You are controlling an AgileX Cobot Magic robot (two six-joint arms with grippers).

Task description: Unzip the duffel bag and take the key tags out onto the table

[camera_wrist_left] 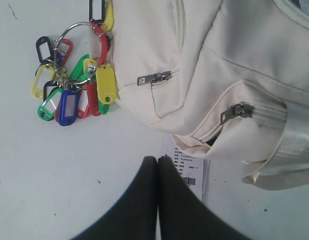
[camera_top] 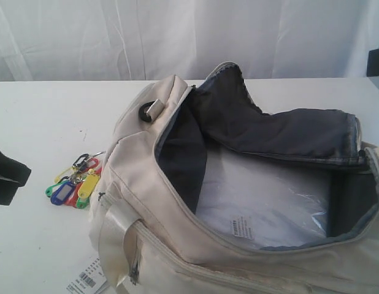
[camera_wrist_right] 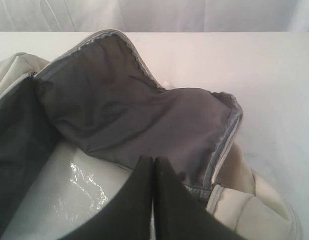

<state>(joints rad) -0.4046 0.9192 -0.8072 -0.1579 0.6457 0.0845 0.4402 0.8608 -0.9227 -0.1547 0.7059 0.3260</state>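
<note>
The large cream-white fabric duffel bag point(camera_top: 146, 177) lies unzipped and gaping. The small bunch of yellow, green, blue and red plastic key tags point(camera_top: 76, 184) rests on the broad white table point(camera_top: 42, 110), just beside the bag at its nine o'clock in the exterior view, with its long axis running roughly one to seven o'clock. The left gripper point(camera_wrist_left: 157, 159), fingers pressed together and empty, is the nearer, with the tags toward its three o'clock. The right gripper point(camera_wrist_right: 153, 159), likewise closed on nothing, hangs over the open bag. Nothing seems left to fetch.

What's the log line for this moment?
bag: unzipped | key tags: on table beside bag | left tool: shut | right tool: shut
</note>
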